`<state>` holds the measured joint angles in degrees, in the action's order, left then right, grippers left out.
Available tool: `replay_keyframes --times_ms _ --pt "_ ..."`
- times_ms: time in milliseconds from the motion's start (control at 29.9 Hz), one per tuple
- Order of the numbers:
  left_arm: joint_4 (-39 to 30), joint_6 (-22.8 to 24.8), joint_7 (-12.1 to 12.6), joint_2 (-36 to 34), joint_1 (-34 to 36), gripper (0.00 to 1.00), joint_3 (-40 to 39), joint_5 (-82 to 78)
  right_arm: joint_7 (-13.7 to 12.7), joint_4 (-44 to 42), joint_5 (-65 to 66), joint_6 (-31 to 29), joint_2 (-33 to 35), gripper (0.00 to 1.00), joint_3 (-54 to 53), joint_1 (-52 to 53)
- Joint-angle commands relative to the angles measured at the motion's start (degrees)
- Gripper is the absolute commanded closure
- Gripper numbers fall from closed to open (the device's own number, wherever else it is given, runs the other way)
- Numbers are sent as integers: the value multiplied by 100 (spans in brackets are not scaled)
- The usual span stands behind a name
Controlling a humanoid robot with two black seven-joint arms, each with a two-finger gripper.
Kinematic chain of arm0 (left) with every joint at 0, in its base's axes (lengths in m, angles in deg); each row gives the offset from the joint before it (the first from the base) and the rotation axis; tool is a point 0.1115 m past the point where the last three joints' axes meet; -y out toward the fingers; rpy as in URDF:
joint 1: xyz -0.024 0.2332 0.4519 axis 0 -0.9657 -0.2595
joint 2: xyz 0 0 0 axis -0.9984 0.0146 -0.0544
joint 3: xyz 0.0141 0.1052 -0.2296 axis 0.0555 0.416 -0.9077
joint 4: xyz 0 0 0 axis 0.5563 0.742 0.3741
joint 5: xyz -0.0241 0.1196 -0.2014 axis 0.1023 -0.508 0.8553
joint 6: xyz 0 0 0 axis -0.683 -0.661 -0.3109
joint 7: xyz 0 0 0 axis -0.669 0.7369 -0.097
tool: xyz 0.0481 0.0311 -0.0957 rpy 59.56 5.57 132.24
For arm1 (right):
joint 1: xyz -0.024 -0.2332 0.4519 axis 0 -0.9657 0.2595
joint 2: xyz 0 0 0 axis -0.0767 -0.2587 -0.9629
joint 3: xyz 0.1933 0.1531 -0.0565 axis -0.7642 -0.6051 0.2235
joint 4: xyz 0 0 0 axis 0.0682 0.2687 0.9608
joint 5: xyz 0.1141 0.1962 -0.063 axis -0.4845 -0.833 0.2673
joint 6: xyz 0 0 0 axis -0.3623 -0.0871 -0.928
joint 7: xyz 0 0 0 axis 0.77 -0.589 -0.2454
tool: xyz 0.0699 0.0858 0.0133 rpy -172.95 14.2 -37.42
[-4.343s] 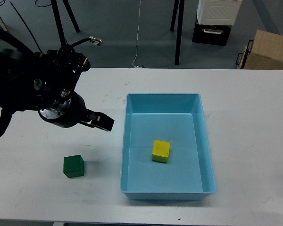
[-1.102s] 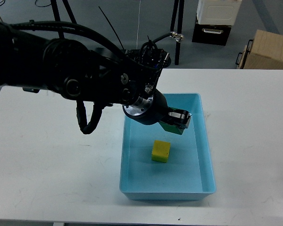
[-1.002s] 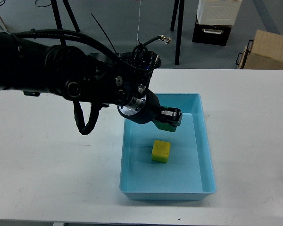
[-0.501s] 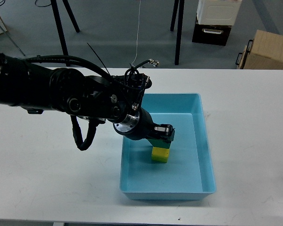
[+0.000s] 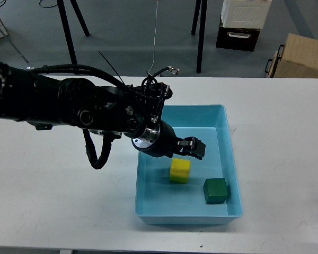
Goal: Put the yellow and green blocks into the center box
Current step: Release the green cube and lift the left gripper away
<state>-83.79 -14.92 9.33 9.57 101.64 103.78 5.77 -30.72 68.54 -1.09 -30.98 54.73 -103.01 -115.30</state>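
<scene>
Head view, near to far. Blue tray (image 5: 148,211) sits on white table (image 5: 58,211). Green block (image 5: 215,191) lies on tray floor at near right corner, close to right wall. Yellow block (image 5: 180,171) rests mid-tray, left of green one, apart from it. Left gripper (image 5: 195,148) hangs just above and behind yellow block, holding nothing; fingers dark and bunched, spread cannot be told. Left arm (image 5: 69,106) enters from left. Beyond table: cardboard box (image 5: 299,57), white crate (image 5: 246,13).

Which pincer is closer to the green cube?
Left. The left pincer hovers up-left of the green cube, above the yellow cube. The right pincer is out of view.
</scene>
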Motion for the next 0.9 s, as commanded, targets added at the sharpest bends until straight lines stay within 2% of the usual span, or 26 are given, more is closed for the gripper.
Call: replay_keyframes --times_ms 0,67,134,301,535,735,869 --pt "493 51 -280 0 -37 6 -613 16 0 0 -1 0 -17 1 -6 9" --pt "783 104 -289 -393 -142 4 -1324 16 0 0 -1 0 -17 1 3 26" --pt "1064 270 -228 -728 -527 3 -2124 -2 0 -9 -1 0 -17 1 12 44" --pt "1776 1120 -167 -1379 -1310 2 -3698 -11 0 -9 -1 0 -26 1 21 131" --pt "2542 1120 -157 -2029 -2496 0 -5518 16 0 -369 324 0 27 1 30 685" --pt "2472 1120 -193 -2478 -3454 0 -7153 51 0 -518 413 0 97 1 231 1168" --pt "2296 1120 -175 -2514 -4298 0 -8348 42 18 -572 413 0 88 1 337 1327"
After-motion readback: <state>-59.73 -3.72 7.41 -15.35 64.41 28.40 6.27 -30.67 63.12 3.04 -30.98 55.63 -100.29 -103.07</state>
